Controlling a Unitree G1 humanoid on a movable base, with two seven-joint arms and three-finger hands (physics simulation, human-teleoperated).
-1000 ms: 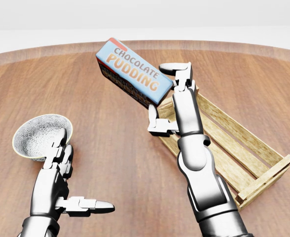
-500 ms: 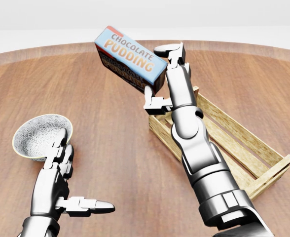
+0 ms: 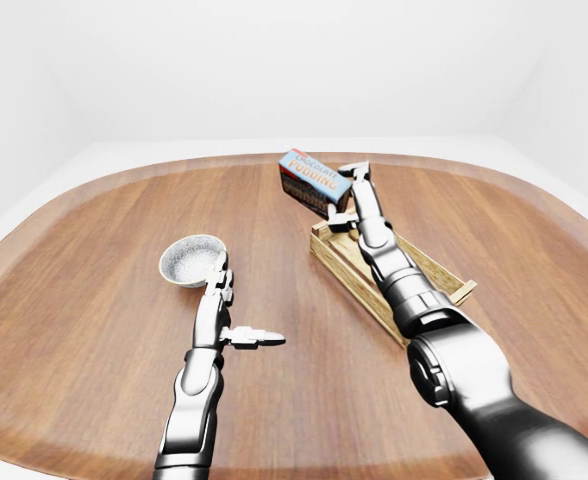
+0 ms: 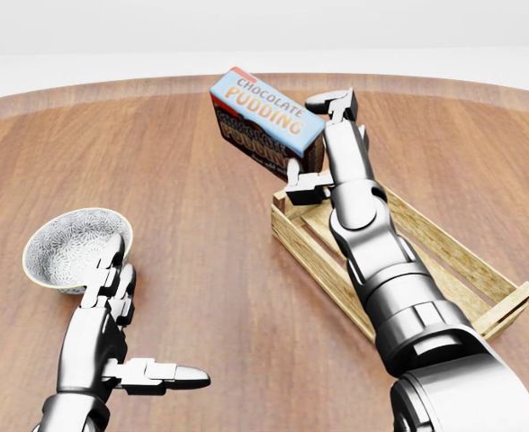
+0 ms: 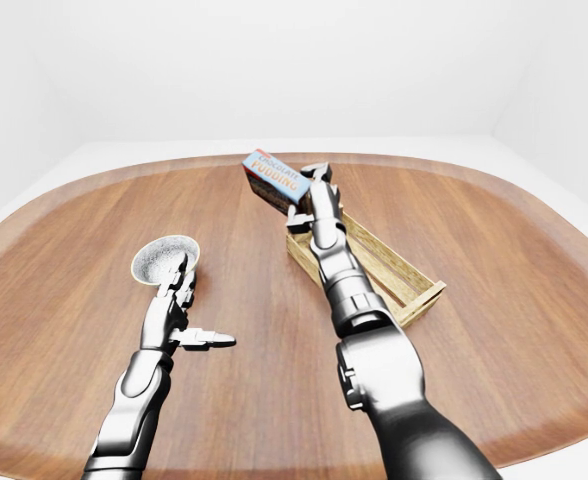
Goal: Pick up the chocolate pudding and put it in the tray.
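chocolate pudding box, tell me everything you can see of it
The chocolate pudding box is a long rectangular carton, cardboard by its look, with a light blue top face reading CHOCOLATE PUDDING in dark and orange letters, a red end corner and a dark printed side. It is held tilted above the table, off the wood, just past the top-left end of the wooden tray in the head view. The right hand grips its right end, fingers over the top, thumb beneath.

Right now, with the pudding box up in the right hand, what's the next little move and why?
Probably carry the chocolate pudding rightward and down over the tray: the right hand holds it raised just beyond the tray's upper-left end, not yet above the slats.
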